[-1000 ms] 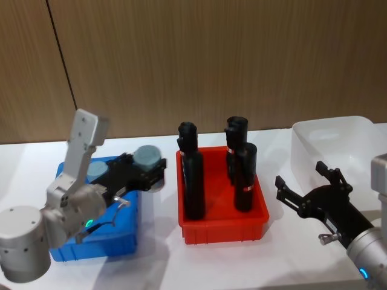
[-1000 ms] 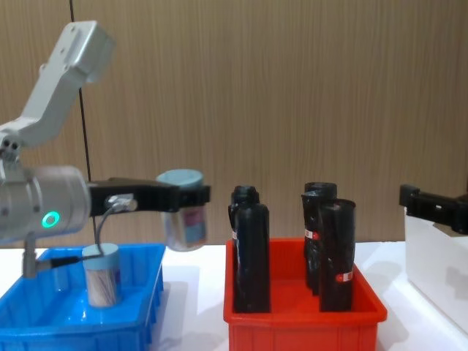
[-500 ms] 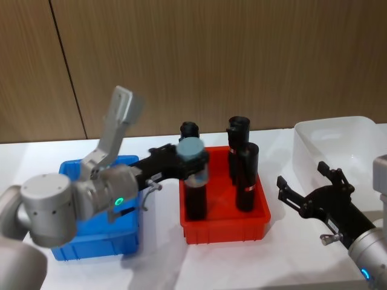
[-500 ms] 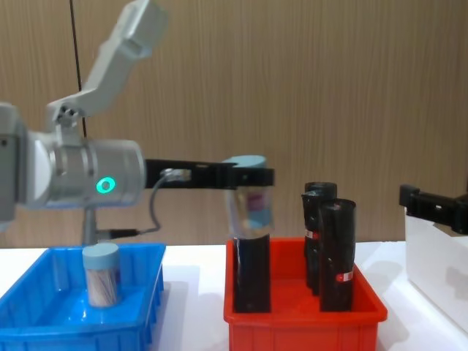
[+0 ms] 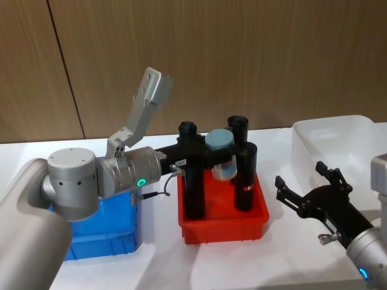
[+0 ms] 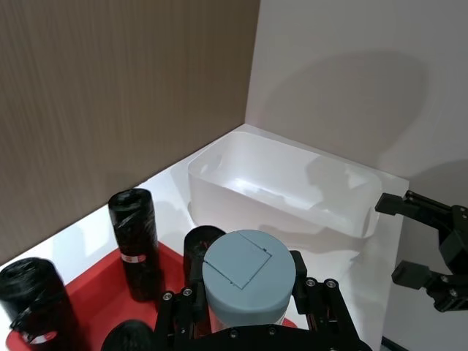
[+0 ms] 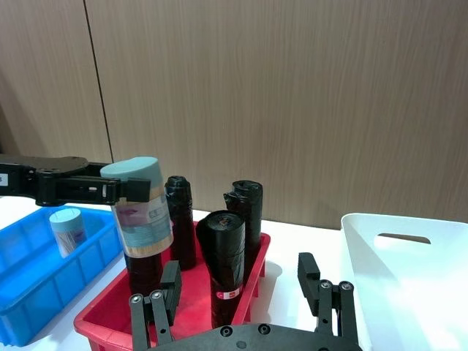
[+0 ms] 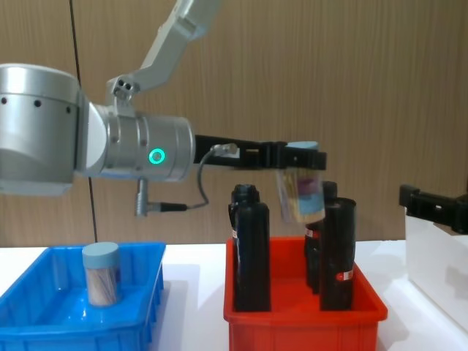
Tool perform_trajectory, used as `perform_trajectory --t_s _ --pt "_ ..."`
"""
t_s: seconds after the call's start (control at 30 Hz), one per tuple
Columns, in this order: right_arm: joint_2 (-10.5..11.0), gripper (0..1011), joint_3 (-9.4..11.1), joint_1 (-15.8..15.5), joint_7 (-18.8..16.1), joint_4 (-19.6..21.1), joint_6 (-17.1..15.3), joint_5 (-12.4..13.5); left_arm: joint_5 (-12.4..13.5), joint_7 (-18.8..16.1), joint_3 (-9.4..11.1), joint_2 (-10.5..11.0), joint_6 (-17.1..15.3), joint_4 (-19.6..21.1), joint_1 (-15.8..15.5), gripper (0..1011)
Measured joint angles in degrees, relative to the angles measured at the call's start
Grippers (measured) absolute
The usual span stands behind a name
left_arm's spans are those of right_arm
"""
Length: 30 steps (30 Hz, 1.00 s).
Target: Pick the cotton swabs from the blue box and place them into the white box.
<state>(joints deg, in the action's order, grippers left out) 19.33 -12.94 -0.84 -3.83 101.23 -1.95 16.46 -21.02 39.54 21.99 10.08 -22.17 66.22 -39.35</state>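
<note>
One cotton swabs jar [image 8: 101, 273] stands in the blue box [image 8: 44, 322]; the left gripper [image 8: 301, 157], jaws pinching a second jar [image 8: 300, 193] at its lid, holds it high over the red bin [image 8: 303, 329], likely to clear the black bottles [image 8: 250, 248] toward the white box [image 8: 436, 263], near the spread-jawed right gripper [image 5: 300, 175].

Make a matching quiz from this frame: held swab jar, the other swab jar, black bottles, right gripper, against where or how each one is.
Things:
1. held cotton swab jar
2. other cotton swab jar
3. black bottles
4. right gripper

Places or states:
A. standing in the red bin
B. open, near the white box
C. standing in the blue box
D. clamped in the left gripper, in the air above the red bin

Pairs: 1-D, 2-C, 3-A, 4-B.
</note>
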Motion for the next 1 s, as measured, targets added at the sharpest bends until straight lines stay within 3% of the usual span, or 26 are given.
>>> perform_trajectory --t_s 0.63,1.0 --pt "0.07 1002 0.07 0.11 -0.34 0.00 -0.36 -0.03 0.65 2.60 0.86 -1.77 -0.85 -3.02 -2.95 665" --pt "0.72 1002 0.77 2.32 -5.42 -0.98 -6.24 1.24 0.75 2.98 0.97 -2.04 -0.98 -3.45 -3.40 665"
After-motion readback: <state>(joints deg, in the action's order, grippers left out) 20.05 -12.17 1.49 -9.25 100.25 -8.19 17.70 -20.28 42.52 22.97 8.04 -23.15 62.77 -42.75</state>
